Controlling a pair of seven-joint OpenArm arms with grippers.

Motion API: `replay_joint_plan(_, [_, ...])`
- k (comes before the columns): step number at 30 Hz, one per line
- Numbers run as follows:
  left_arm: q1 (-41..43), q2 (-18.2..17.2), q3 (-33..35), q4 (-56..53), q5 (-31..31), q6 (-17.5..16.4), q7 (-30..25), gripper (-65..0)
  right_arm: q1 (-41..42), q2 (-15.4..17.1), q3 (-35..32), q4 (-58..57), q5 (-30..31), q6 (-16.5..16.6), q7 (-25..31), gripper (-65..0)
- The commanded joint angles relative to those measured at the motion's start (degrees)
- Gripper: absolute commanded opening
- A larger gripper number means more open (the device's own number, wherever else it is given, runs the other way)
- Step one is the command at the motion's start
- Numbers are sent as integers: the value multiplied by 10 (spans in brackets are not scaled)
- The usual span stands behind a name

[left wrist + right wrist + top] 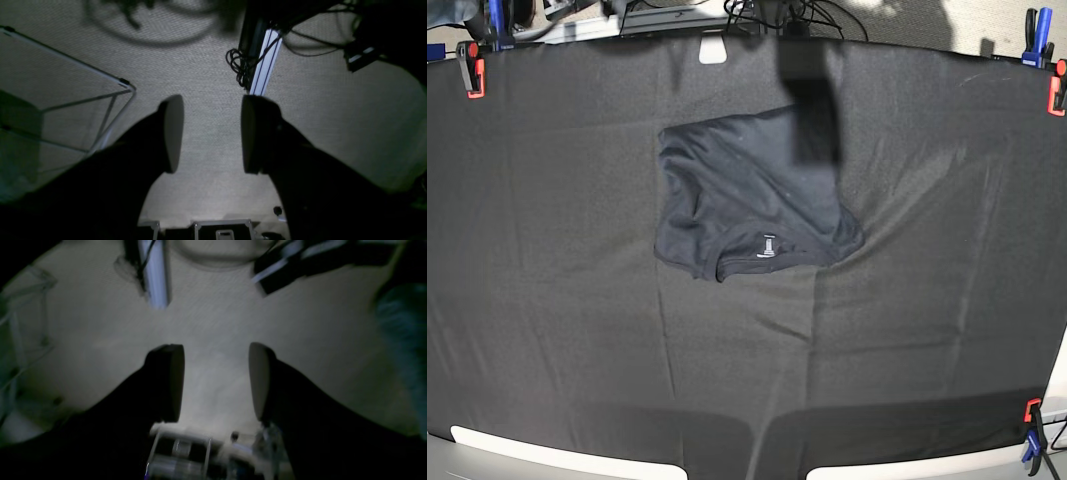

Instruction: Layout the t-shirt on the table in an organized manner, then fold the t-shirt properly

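The t-shirt [747,195] lies bunched in a rough square on the far middle of the table [547,300]. Its collar faces the near side, with the white label [767,246] showing. No arm or gripper shows in the base view. In the left wrist view my left gripper [211,110] is open and empty, with pale carpet floor behind it. In the right wrist view my right gripper [217,355] is also open and empty over the same floor. The shirt and the table are out of view in both wrist views.
Red and blue clamps hold the cloth at the far left [470,70], far right [1057,88] and near right [1030,420] corners. A dark blurred shadow [812,110] overlaps the shirt's far right. A metal frame [83,70], an aluminium post [265,63] and cables [238,65] stand on the floor.
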Motion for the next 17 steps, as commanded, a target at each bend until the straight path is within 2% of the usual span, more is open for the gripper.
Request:
replay_joint_plan(1, [5, -8, -2, 6, 2, -4, -2, -390, 2, 1, -2, -6, 4, -21, 22, -347])
replay_joint_plan(5, [5, -8, -2, 21, 1, -3, -1, -390, 7, -21, -2, -19, -1, -31, 80, -347])
replay_joint_plan(9, [5, -5, -2, 30, 2, -3, 2, -390, 7, -43, -2, -19, -2, -30, 81, -347])
replay_joint_plan(14, [5, 14, -2, 30, 4, -2, 2, -390, 7, -56, -2, -19, -2, -23, 87, -347])
replay_joint_plan(17, [2, 30, -2, 34, 40, -2, -1, -390, 7, -57, -2, -19, -2, -22, 94, -347])
